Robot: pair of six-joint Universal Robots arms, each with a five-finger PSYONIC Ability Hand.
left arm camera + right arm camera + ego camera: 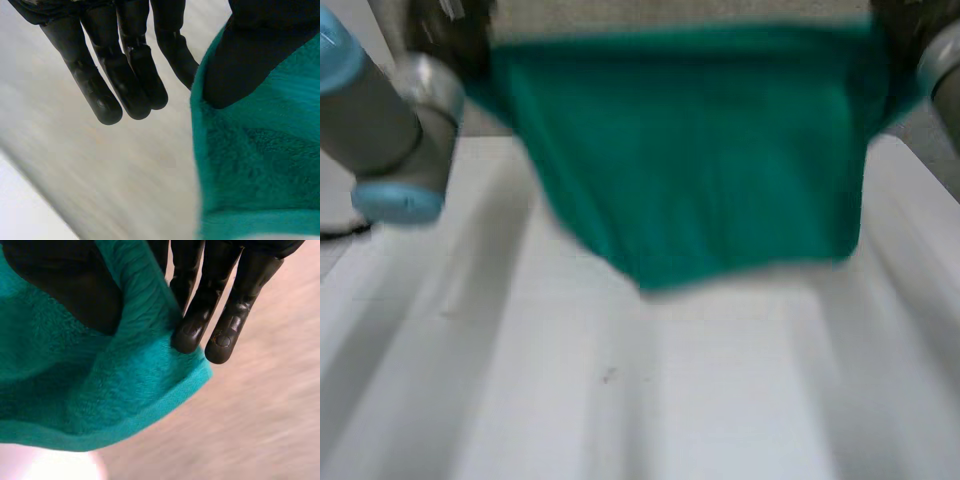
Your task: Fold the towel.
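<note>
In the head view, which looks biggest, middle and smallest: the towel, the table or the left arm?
Largest: table.
Middle: towel.
Smallest: left arm, though it is close to the camera, which probably makes it look bigger.

- Green towel hangs spread out, its upper edge stretched between the left hand and the right hand.
- The lower edge sags unevenly below both hands, above the white counter; contact cannot be determined.
- Left arm stands just outside the left hand.
</note>
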